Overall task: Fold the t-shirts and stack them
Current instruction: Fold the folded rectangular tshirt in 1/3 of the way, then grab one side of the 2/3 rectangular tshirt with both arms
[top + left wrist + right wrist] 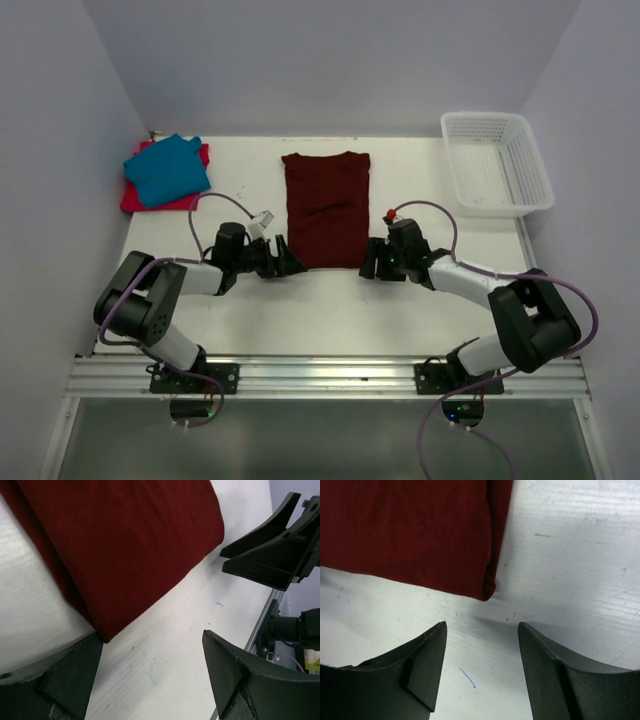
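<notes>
Your left gripper stands wide open and holds nothing. In its wrist view the lower left finger sits right at the near corner of the maroon t-shirt. You cannot tell whether it touches the cloth. The other finger is over bare table, well clear of the shirt.

Your right gripper is also wide open and empty. In its wrist view both fingers frame a patch of white table. The shirt's folded corner lies just above the gap, apart from both tips.

In the top view the maroon shirt lies flat as a long rectangle at the centre of the frame, with a gripper at each of its lower corners. The teal t-shirt lies folded on the red-pink t-shirt at the upper left. A white mesh basket stands at the upper right.

A short blue pen stroke marks the table between the right gripper's fingers. At the lower right edge of the left wrist view you can see a pale label, too small to read.
</notes>
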You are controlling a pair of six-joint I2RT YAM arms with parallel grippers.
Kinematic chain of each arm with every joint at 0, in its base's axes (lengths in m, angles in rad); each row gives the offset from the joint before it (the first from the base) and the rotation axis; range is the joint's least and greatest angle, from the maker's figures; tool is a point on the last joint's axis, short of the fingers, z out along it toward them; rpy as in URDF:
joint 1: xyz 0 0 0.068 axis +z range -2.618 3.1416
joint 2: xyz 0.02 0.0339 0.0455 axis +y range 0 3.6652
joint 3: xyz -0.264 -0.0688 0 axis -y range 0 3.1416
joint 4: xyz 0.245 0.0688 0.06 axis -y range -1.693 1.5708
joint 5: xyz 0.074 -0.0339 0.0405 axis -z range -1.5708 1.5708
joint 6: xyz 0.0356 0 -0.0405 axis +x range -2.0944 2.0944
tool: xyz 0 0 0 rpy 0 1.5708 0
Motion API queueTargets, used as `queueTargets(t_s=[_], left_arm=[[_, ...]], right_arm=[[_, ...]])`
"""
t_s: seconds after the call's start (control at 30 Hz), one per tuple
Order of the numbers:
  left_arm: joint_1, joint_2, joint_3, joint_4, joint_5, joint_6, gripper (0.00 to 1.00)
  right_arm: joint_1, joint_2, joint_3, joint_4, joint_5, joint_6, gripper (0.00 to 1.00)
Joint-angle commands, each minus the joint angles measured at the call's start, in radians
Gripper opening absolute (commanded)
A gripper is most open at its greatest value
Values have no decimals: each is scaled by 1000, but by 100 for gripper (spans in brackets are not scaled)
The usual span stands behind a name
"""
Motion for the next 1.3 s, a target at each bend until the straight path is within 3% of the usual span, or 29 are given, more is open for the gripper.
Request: queueTargets(t_s=[0.0, 0.33, 0.43, 0.5, 0.53, 0.6, 0.63, 0.7, 0.83, 1.0, 1.27], left_arm=[[7, 87, -28, 137, 4, -39, 86], [25, 274, -28, 341, 73, -131, 84], [27, 314, -37, 397, 91, -152, 79], [28, 336, -38, 426, 99, -159, 73], [28, 341, -40, 435, 105, -163, 68], [31, 362, -40, 463, 112, -169, 59], [31, 371, -40, 476, 126, -182, 49], [31, 393, -43, 516, 143, -195, 37], [31, 387, -61, 532, 154, -212, 0], [31, 263, -101, 432, 136, -188, 0], [13, -165, -98, -51, 48, -62, 0]], right_arm=[[-6, 26, -5, 78, 38, 18, 63], [-39, 147, -25, 263, -39, 89, 63], [-39, 185, -25, 305, -62, 105, 56], [-39, 208, -27, 337, -79, 118, 42], [-39, 214, -28, 343, -82, 119, 30], [-40, 224, -30, 359, -95, 125, 17], [-39, 225, -33, 362, -96, 127, 4], [-40, 215, -36, 348, -97, 125, 0], [-39, 118, -54, 293, -76, 102, 0], [-39, -26, -73, 170, -62, 66, 0], [-36, -301, -100, -47, -72, 29, 0]])
